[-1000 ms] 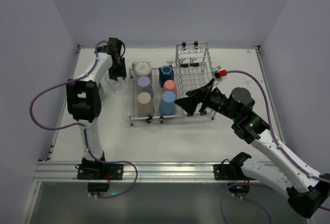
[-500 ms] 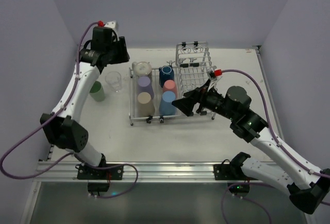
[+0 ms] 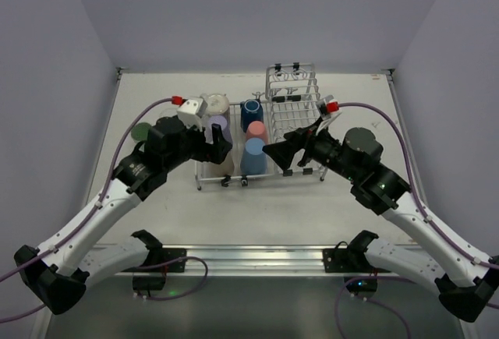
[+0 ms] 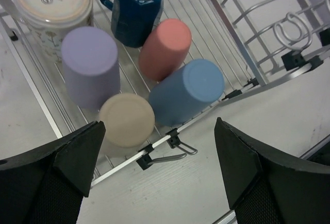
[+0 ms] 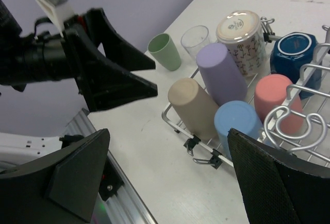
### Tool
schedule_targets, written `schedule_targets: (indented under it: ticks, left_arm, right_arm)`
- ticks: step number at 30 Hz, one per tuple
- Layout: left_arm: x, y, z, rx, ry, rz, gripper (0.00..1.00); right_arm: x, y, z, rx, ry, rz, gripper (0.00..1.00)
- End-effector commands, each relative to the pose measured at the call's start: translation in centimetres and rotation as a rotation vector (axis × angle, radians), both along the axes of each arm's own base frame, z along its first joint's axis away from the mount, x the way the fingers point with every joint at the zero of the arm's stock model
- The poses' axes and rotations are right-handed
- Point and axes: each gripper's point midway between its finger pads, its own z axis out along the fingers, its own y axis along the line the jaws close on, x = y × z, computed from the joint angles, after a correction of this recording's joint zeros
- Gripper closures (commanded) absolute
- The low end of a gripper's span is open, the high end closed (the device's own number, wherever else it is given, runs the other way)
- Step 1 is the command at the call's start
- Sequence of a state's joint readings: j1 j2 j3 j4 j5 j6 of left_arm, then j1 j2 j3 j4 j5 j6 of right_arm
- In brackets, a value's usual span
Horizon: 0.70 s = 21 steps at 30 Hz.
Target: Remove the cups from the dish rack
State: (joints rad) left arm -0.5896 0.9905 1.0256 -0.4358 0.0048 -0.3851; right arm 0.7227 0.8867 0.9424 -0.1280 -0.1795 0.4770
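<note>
The silver wire dish rack (image 3: pixel 234 178) holds several cups on its low half: speckled cream (image 3: pixel 214 105), lavender (image 3: pixel 221 126), tan (image 3: pixel 224 161), dark blue (image 3: pixel 250 111), pink (image 3: pixel 256 130) and light blue (image 3: pixel 253 157). My left gripper (image 3: pixel 216 143) hovers open over the rack's near left side; in its wrist view the tan cup (image 4: pixel 127 119) and light blue cup (image 4: pixel 188 90) lie just beyond its empty jaws. My right gripper (image 3: pixel 281 154) hangs open over the rack's near right edge, above the table in front of the light blue cup (image 5: pixel 238 126).
A pale green cup (image 5: pixel 166 50) and a clear cup (image 5: pixel 195 39) stand upright on the table left of the rack. The rack's taller basket (image 3: pixel 294 93) rises at the back right. Purple walls close in the left, back and right sides.
My left arm has swung from the table's far left, away from the clear cup, to over the rack's near left, and its jaws have opened wide. The right gripper has barely moved.
</note>
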Motion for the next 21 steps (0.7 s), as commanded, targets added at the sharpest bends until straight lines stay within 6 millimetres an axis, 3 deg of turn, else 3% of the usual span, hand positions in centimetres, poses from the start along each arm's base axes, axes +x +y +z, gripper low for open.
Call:
schedule_targets:
  ticks: [1,5,11,21]
  left_arm:
    - [0.3,-0.1,-0.1,-0.028,-0.059,0.049,0.05]
    - [0.4,0.3,-3.5,0.002,-0.029,0.107,0.02]
    - [2.4,0.2,-4.6,0.009,-0.068,0.175,0.01]
    - [4.2,-0.6,-9.3,0.118,-0.008,0.186,0.05]
  right_arm:
    - [-0.3,-1.6,3.3,0.031,-0.092,-0.054,0.01]
    - [-0.3,-1.7,3.0,0.029,-0.086,-0.060,0.01]
    - [0.2,-1.1,2.2,0.011,-0.059,-0.049,0.01]
    - [0.3,-0.9,1.6,-0.003,-0.053,-0.045,0.01]
